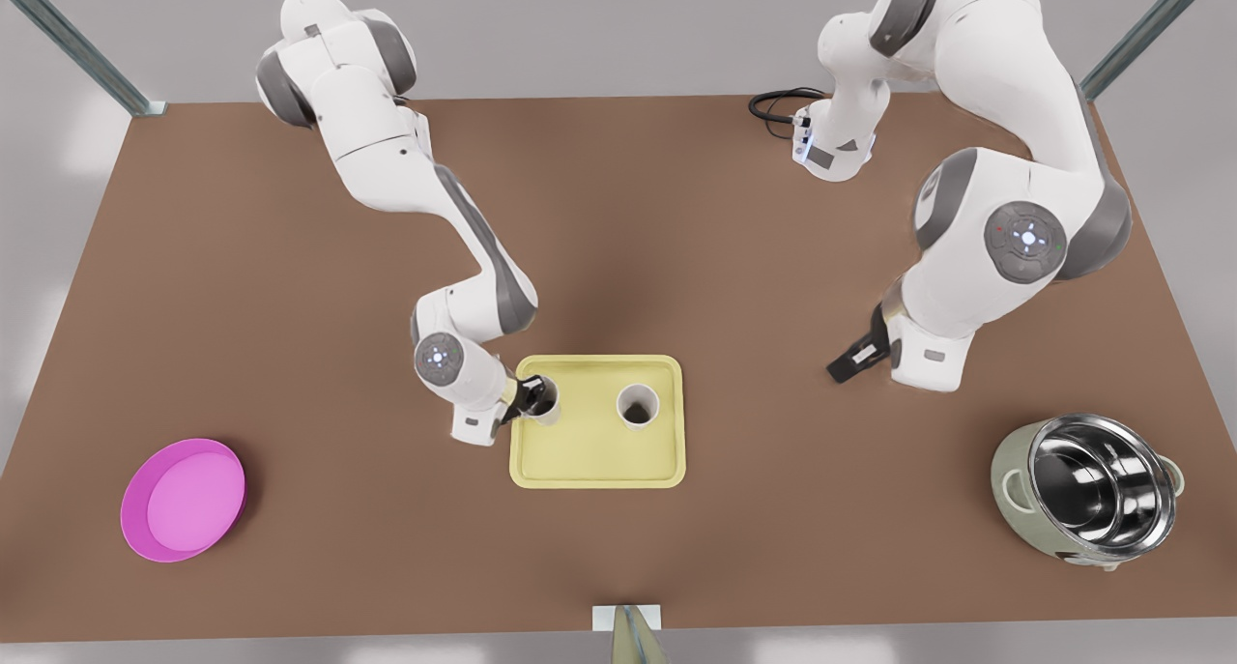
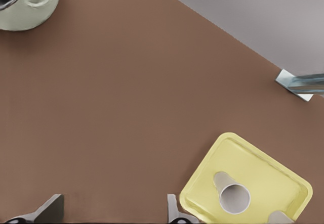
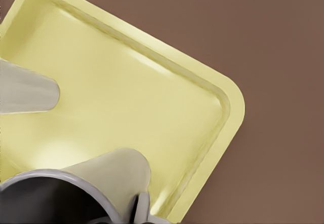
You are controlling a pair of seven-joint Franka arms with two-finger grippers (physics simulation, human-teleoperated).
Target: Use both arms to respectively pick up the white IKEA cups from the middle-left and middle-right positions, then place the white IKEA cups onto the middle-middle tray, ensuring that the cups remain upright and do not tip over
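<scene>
White freestanding cup (image 1: 638,405) stands upright inside the tray (image 1: 599,466). We log the held cup (image 1: 549,408) at the tray's edge, right gripper (image 1: 532,396) clamped on its rim, likely for steadiness. The left gripper (image 1: 850,357) waits well off the tray, fingers apart.

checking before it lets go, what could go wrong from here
The right gripper holds one cup right by the tray's rim; released on that raised rim, it might tip. Pulling away, a finger could catch the cup and drag it over. The other cup stands apart, so a knock seems unlikely. The left gripper waits open, off the tray.
</scene>
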